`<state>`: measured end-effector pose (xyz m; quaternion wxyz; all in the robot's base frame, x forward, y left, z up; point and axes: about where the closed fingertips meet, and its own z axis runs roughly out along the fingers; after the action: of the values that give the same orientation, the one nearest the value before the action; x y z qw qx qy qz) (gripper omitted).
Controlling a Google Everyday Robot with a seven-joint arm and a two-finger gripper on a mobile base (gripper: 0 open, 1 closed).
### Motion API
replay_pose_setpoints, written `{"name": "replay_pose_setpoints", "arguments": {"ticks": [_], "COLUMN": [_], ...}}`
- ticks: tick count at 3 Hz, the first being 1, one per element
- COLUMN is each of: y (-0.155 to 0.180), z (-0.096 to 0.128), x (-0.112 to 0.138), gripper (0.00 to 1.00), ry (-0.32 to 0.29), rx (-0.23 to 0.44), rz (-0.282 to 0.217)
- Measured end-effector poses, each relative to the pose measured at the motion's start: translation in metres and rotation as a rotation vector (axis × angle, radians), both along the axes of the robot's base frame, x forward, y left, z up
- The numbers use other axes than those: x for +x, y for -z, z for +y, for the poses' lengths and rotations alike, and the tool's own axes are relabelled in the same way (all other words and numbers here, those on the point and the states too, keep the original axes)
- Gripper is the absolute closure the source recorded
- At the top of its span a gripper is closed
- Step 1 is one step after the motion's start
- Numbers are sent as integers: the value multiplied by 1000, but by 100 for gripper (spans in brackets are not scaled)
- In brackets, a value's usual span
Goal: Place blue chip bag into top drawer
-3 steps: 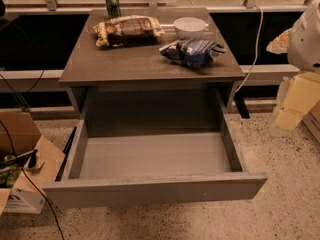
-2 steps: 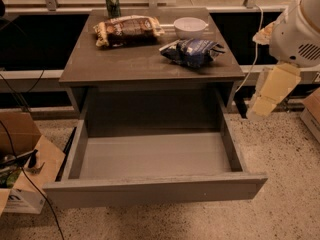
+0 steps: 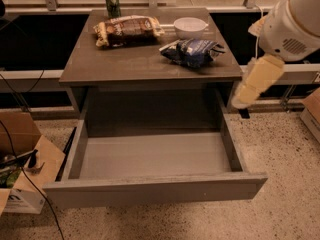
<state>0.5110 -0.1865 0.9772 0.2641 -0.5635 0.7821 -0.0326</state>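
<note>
The blue chip bag lies crumpled on the right side of the brown table top, just in front of a white bowl. The top drawer is pulled fully out below the table top, and its grey inside holds nothing. My arm comes in from the upper right. Its gripper hangs beside the table's right edge, higher than the table top, in front and to the right of the bag. It touches nothing.
A larger brown-and-tan snack bag lies at the back left of the table top. A green can stands behind it. An open cardboard box with cables sits on the floor at the left. Another box edge is at the far right.
My arm has swung in from the right edge toward the table's right side. The bag, bowl and drawer have not moved.
</note>
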Motion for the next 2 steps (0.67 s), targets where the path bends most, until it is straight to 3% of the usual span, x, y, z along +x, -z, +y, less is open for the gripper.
{"name": "replay_pose_setpoints", "arguments": {"ticks": [1,2], "y": [-6,-4], "z": [2,4], "x": [49,126], "gripper": [0,0], "ry": [69,124], "rx": [82,198], "rz": [-100,-179]}}
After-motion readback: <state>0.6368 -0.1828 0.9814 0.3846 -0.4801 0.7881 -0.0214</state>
